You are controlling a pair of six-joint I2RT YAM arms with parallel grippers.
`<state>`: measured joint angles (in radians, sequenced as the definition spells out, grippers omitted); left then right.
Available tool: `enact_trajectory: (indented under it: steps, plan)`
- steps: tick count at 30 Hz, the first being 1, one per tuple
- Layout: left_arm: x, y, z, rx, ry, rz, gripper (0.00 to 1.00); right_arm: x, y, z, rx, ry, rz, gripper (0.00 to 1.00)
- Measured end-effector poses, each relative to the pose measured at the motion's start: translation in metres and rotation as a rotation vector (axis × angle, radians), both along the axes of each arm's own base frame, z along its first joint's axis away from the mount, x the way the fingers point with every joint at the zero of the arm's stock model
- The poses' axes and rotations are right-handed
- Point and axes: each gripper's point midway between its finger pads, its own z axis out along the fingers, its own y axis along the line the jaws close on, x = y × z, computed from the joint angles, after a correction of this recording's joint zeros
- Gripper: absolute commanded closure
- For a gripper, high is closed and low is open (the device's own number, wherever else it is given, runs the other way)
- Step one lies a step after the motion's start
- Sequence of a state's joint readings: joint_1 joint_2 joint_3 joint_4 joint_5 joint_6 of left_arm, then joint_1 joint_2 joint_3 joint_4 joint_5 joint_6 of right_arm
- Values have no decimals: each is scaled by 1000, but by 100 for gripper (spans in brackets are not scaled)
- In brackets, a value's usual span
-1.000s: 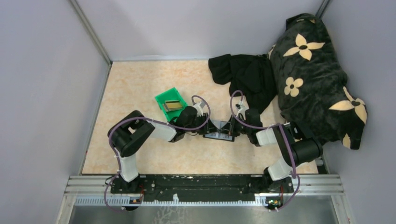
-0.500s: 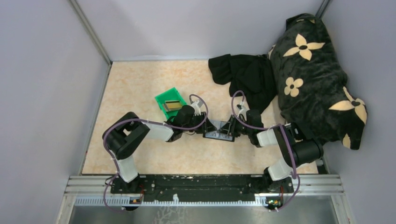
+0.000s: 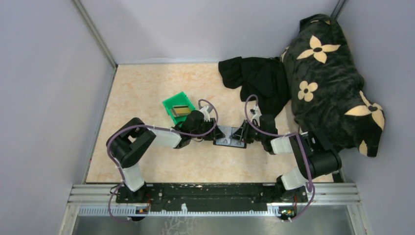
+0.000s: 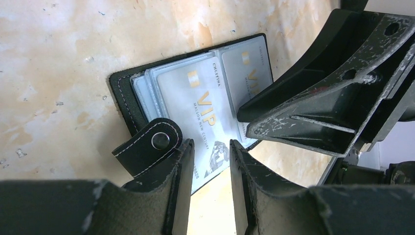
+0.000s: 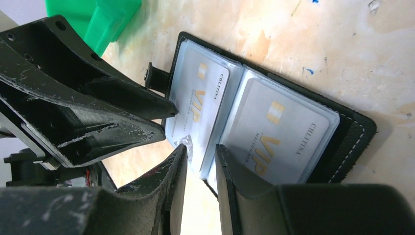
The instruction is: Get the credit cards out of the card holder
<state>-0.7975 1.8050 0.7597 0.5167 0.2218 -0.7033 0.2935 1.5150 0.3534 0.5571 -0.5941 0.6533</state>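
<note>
The black card holder [image 3: 229, 140] lies open and flat on the table between my two grippers. Pale grey-white credit cards marked VIP sit in its clear sleeves, one on each face [image 5: 195, 103] [image 5: 279, 132]. My left gripper [image 4: 210, 144] is open at the holder's near edge, beside the snap tab [image 4: 149, 147], with a card's corner showing in the gap. My right gripper [image 5: 200, 149] is open too, its tips at the holder's middle fold. Neither holds anything. A gold-brown card [image 3: 181, 110] lies in the green bin.
The green bin [image 3: 178, 107] stands just behind the left gripper [image 3: 219, 134]. A crumpled black cloth [image 3: 259, 81] lies at the back right, next to a large dark cushion with cream flowers [image 3: 333, 83]. Grey walls close in the table on three sides.
The right gripper has gone from shut to open at the holder's fold. The left arm's elbow has swung a little leftward; its jaws widened slightly. The holder has barely moved.
</note>
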Motion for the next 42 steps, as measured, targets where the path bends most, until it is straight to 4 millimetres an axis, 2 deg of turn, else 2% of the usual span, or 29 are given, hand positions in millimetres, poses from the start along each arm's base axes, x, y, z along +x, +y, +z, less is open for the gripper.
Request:
enact_trajectory:
  steps: [14,30,42]
  plan:
    - [0,5,4,18,-6,6,61,2,-6,-1,-17,-4,-16,70]
    - [-3,7,-2,6,19,6,62,3,-3,-2,0,-3,-6,68]
    - [-2,0,-4,-37,32,-11,62,4,-1,-1,17,-9,3,65]
